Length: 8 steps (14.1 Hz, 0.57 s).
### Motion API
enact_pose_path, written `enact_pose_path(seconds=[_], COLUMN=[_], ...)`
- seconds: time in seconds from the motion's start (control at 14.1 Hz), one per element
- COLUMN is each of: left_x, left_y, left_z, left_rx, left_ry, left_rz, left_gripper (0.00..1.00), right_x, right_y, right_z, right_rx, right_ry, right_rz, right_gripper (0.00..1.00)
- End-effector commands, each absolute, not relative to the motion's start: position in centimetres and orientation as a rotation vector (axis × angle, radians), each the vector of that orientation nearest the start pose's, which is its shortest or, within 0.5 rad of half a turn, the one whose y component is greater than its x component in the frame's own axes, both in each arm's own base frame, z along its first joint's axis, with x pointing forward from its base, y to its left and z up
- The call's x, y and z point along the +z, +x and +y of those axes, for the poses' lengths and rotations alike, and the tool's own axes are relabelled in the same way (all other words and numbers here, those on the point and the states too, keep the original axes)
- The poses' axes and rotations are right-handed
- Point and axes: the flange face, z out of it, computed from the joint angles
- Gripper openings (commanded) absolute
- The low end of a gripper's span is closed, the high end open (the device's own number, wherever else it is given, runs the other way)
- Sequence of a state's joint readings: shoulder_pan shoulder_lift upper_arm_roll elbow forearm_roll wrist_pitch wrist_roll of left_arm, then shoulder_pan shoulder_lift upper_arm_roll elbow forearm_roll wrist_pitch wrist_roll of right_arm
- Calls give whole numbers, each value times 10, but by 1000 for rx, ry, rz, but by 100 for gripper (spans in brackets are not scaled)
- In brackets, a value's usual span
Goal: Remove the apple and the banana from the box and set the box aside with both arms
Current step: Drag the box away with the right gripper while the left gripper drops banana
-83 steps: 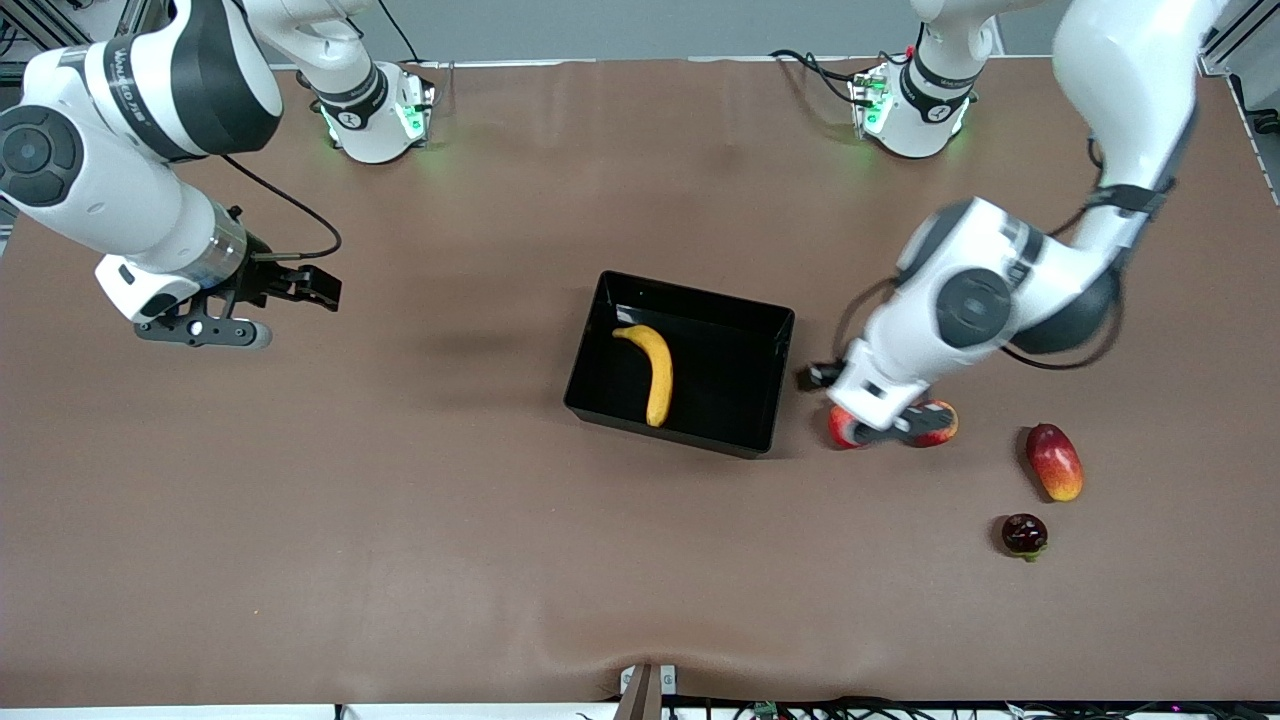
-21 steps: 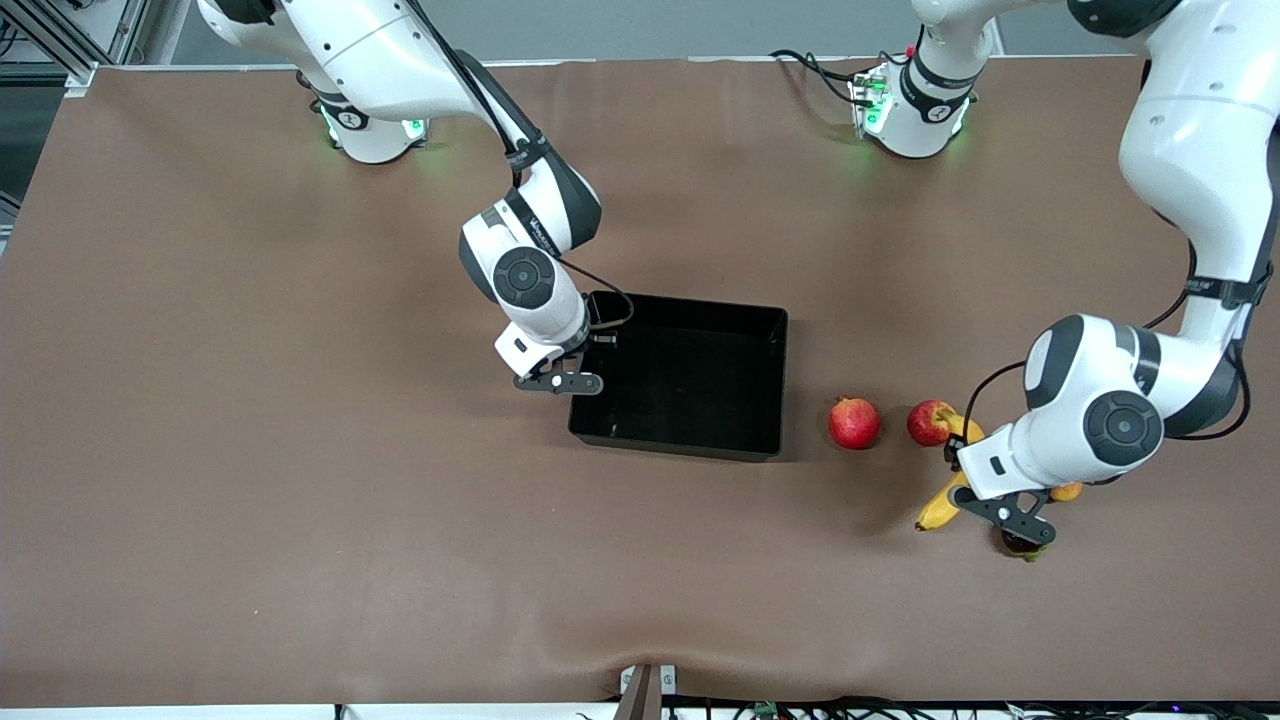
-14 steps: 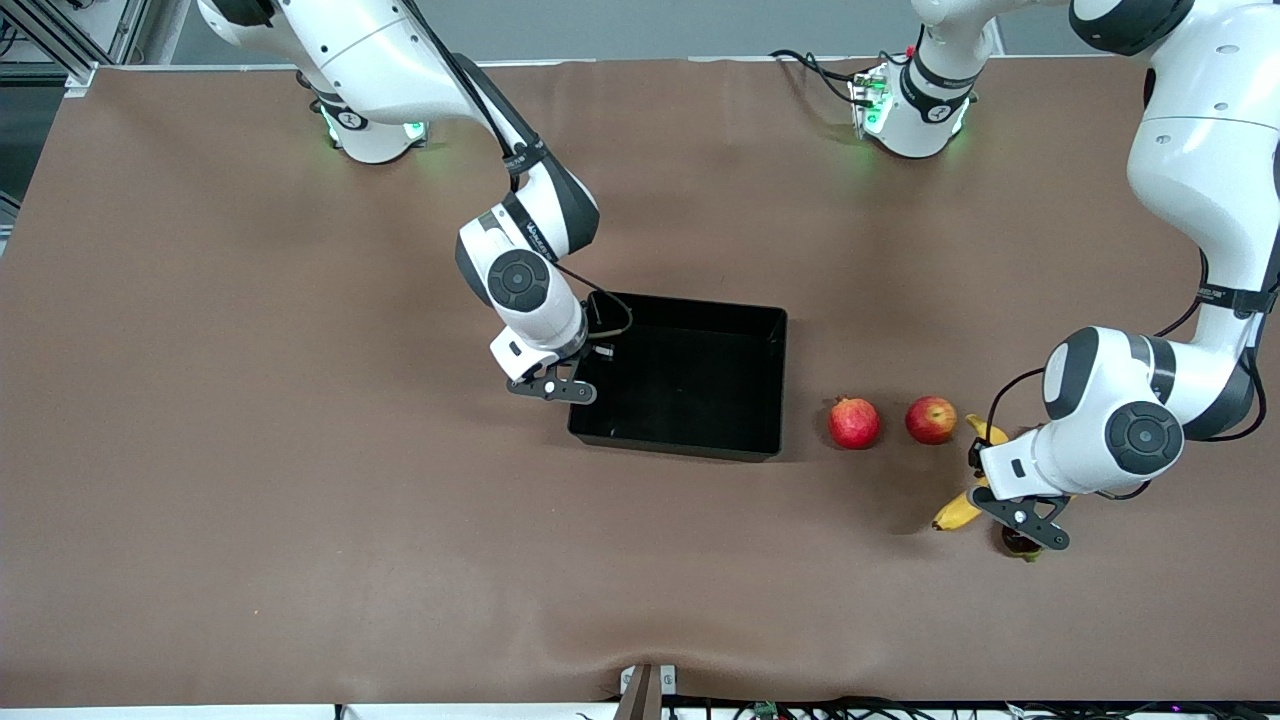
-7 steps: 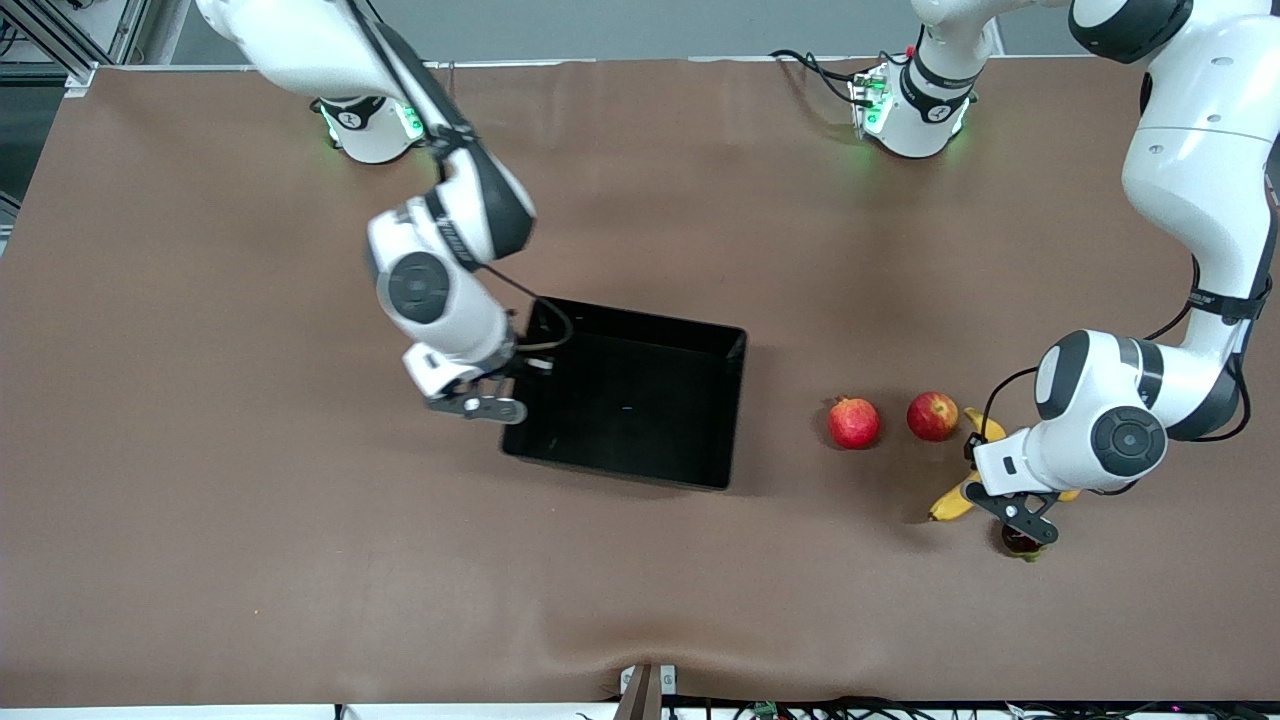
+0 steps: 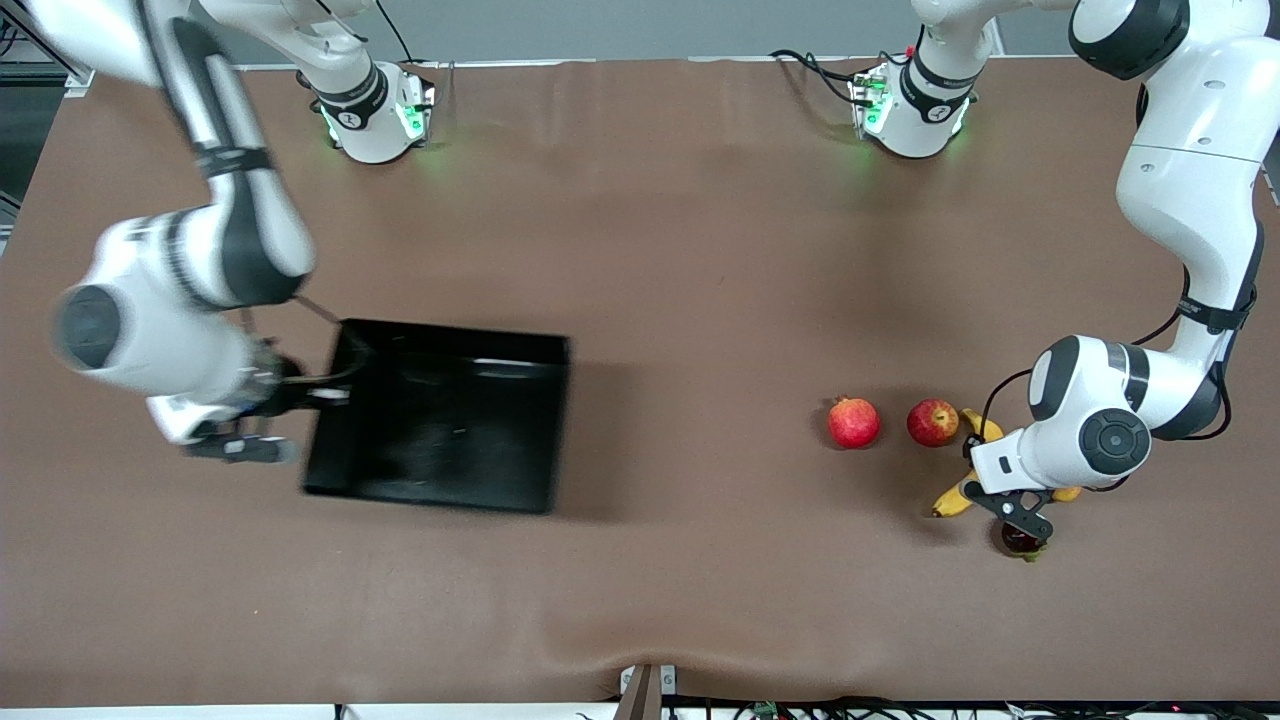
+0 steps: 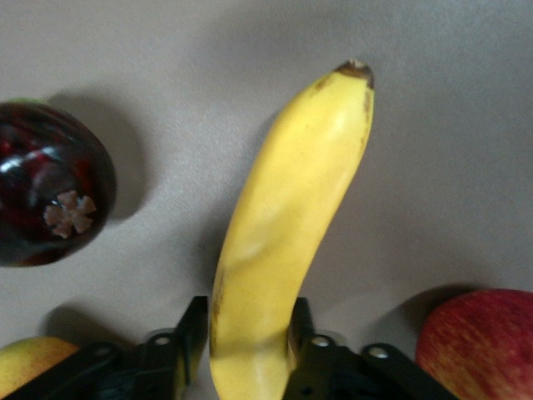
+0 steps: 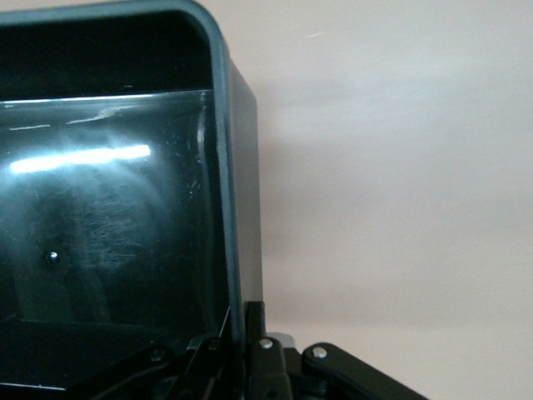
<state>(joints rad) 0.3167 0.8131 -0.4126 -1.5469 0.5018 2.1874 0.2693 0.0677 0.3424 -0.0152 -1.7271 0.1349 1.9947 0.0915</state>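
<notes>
Arms: glossy white jointed shells, dark grey joint bands, round grey caps.
Bases: white, green lights, black cables.
Left gripper [image 5: 1022,517]: black fingers, silver screws.
Right gripper [image 5: 262,420]: black, blurred.

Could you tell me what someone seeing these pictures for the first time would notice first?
Most striking is the big black box at the right arm's end of the table, its wall pinched by the right gripper. Next is the yellow banana gripped by the left gripper at the left arm's end, among other fruits: a red apple beside it, a second red fruit toward the box, and a dark round fruit.
</notes>
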Motion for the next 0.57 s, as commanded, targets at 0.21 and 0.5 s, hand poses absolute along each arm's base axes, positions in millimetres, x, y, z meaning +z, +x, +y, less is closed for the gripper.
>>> enact_pose_path(seconds=[0.21,0.5], left_x=[291,390], left_y=[709,700], left_z=[-10,-7], left_rx=[-98,-201], left_ry=[-2975,-2997], left_rz=[502,249], left_gripper=[100,100], right_x=[371,357], right_y=[609,599], right_z=[-100,-162], right_rx=[248,180], right_ry=[-2976,-2984], right_rz=[96,84], right_gripper=[0,0])
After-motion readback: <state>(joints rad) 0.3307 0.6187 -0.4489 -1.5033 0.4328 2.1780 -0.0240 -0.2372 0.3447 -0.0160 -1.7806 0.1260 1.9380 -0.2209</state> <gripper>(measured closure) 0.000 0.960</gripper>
